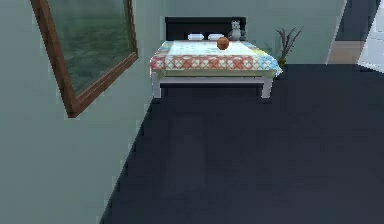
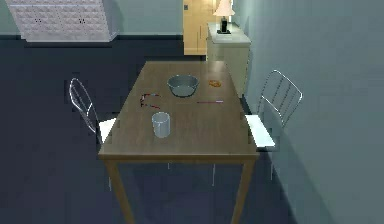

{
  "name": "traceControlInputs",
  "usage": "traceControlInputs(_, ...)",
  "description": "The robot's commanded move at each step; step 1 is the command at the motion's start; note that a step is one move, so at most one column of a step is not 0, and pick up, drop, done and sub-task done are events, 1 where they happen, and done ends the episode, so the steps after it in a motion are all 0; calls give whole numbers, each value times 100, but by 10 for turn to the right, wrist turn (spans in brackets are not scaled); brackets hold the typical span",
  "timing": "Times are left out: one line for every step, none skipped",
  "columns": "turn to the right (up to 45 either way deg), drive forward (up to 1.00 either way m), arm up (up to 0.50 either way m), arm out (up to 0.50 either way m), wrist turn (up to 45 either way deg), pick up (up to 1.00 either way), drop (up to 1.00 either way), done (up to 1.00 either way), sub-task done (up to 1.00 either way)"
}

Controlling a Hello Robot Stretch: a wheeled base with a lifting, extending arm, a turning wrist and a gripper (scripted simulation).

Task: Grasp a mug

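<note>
On the brown wooden table (image 2: 200, 140) in the arm side view stands a small pale grey cup-shaped thing (image 2: 161, 123), likely the mug, left of the table's middle. Farther back on the same table sits a grey bowl (image 2: 182, 85). A small dark thing (image 2: 150, 99) lies left of the bowl, a thin stick-like thing (image 2: 208, 101) lies to its right, and a small orange-brown patch (image 2: 213, 83) lies near the far right corner.
Two wire chairs with white seats flank the table, one at the left (image 2: 88, 108) and one at the right (image 2: 270, 108). Behind are a white dresser (image 2: 65, 20) and a lamp (image 2: 224, 12) on a cabinet. Ahead stands a bed (image 1: 215, 62) with an orange ball (image 1: 222, 44), a framed picture (image 1: 88, 45) and dark floor.
</note>
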Motion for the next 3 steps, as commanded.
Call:
traceControlInputs(0,0,50,0,0,0,0,0,0)
traceControlInputs(0,0,36,0,0,0,0,0,0)
traceControlInputs(0,0,0,50,0,0,0,0,0)
